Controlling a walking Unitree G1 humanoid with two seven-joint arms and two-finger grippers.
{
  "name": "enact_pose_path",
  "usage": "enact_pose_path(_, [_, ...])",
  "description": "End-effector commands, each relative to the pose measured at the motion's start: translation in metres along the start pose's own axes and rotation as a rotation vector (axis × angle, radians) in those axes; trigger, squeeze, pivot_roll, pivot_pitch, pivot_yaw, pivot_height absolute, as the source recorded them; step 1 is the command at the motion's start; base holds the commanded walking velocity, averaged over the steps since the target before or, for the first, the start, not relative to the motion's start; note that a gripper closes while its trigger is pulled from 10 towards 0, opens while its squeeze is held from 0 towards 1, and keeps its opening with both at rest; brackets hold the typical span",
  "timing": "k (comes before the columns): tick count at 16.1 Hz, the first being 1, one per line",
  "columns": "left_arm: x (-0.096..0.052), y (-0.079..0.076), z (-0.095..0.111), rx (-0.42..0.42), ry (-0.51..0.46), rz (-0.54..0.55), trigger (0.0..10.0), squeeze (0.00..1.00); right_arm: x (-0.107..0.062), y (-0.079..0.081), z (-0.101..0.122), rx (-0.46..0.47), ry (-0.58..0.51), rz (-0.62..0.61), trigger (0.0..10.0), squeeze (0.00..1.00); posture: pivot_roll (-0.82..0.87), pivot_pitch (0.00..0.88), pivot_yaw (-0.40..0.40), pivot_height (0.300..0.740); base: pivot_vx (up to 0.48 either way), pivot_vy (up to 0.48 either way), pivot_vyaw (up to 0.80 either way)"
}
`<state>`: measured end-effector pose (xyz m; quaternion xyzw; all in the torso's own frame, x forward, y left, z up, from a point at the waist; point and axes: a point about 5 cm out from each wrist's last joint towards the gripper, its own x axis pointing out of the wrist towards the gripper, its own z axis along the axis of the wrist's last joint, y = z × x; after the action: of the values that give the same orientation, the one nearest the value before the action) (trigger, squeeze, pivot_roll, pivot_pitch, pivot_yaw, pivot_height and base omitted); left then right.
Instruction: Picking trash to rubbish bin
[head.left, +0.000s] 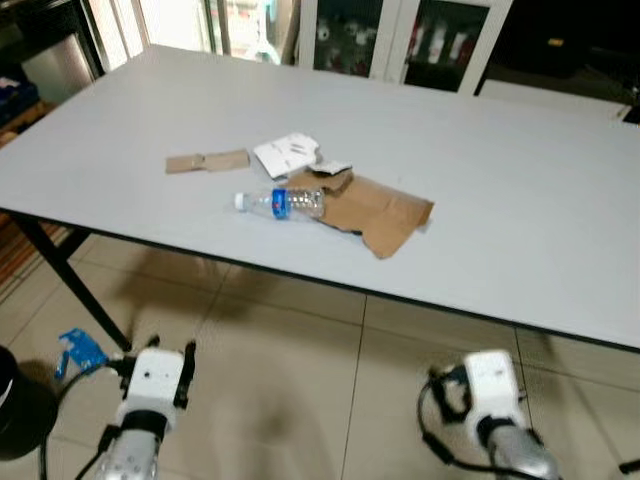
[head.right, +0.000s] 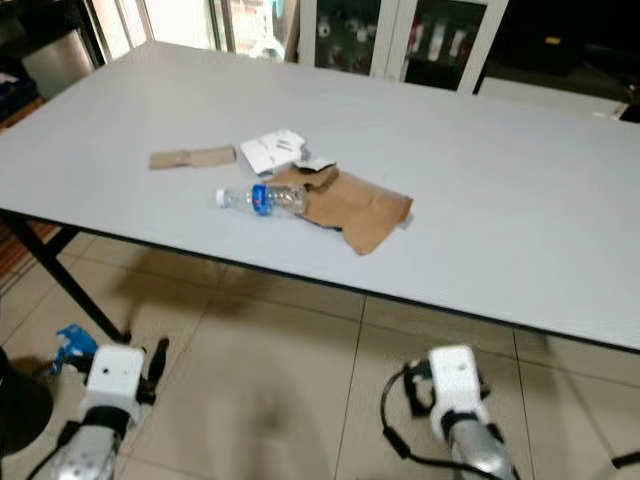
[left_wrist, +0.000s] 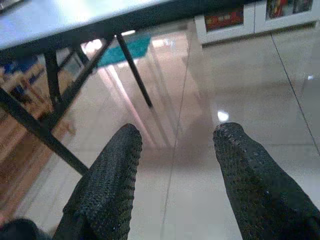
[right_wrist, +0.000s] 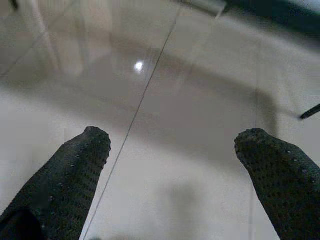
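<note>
Nearest to me, both of my arms hang low over the tiled floor (head.left: 300, 380), in front of the surface's near edge. Left gripper (left_wrist: 175, 145): my fingers (left_wrist: 112, 170) are spread apart, grasping nothing, pointing along the floor under the surface. Right gripper (right_wrist: 172, 142): its fingers (right_wrist: 80, 165) are likewise spread and hold nothing above the shiny tiles. On the grey surface (head.left: 520, 200) lies the trash, near its middle: a clear plastic bottle (head.left: 282, 203) on its side, touching a torn brown cardboard sheet (head.left: 375, 210), with white crumpled paper (head.left: 287, 154) just behind and a small cardboard strip (head.left: 207, 161) to the left. A blue scrap (head.left: 78, 352) lies on the floor by my left arm.
</note>
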<state>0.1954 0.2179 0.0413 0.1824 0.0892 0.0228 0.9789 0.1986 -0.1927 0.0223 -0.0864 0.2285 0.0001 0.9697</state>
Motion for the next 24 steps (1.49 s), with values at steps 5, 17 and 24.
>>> enact_pose_path(5, [0.029,0.008,0.079,0.056,-0.257,0.056,10.0,0.0,-0.002,-0.022,0.11,0.11,-0.428,-0.159,10.0,0.0,-0.03,0.075,-0.057,0.74,0.0,0.0,0.0])
enact_pose_path(17, [0.139,-0.021,0.194,-0.066,-0.416,-0.085,10.0,0.0,0.076,0.033,0.228,0.172,-0.548,0.003,10.0,0.0,-0.01,0.063,-0.041,0.74,0.0,0.0,0.0])
enact_pose_path(24, [0.155,-0.028,0.173,-0.049,-0.304,-0.087,10.0,0.0,0.09,0.028,0.22,0.184,-0.513,-0.019,10.0,0.0,-0.02,0.057,-0.034,0.74,0.0,0.0,0.0])
